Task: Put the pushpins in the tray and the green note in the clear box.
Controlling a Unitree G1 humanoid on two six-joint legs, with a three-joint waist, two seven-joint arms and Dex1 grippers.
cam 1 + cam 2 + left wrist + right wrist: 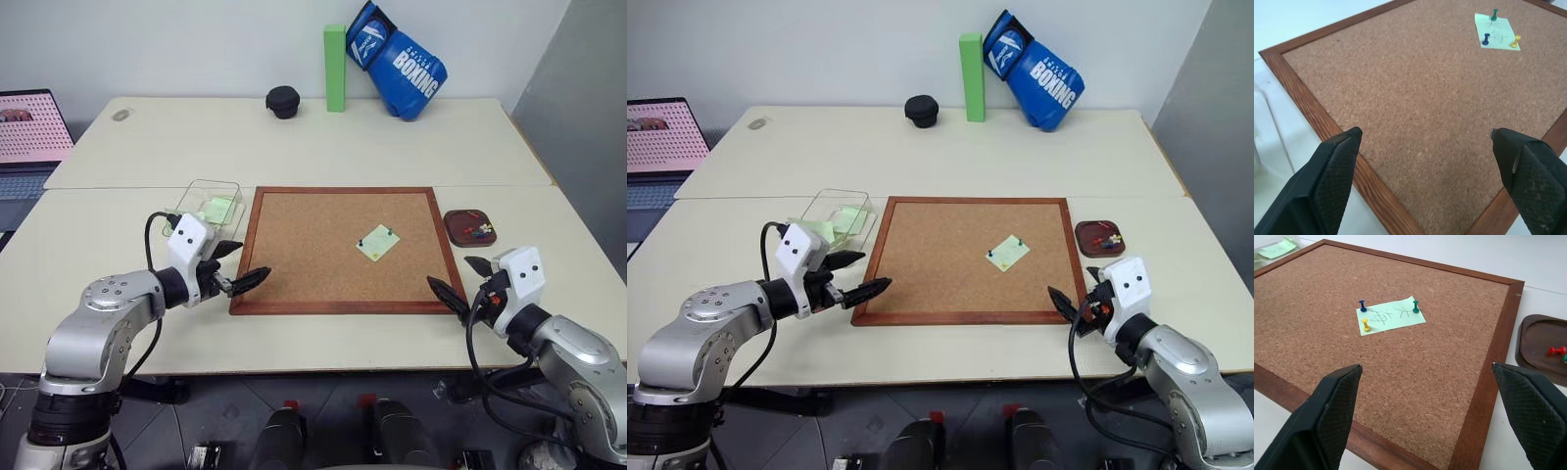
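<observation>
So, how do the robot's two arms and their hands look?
Both arms are silver-grey metal with black joints. Each wrist carries a white box with two small dark dots. A black cable loops beside each. The left hand and right hand have two black, tapered fingers with cross-hatched pads.

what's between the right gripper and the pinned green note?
Bare corkboard and its wooden frame. In the right wrist view nothing stands between the open right gripper and the green note, which is held by blue, yellow and green pushpins.
</observation>
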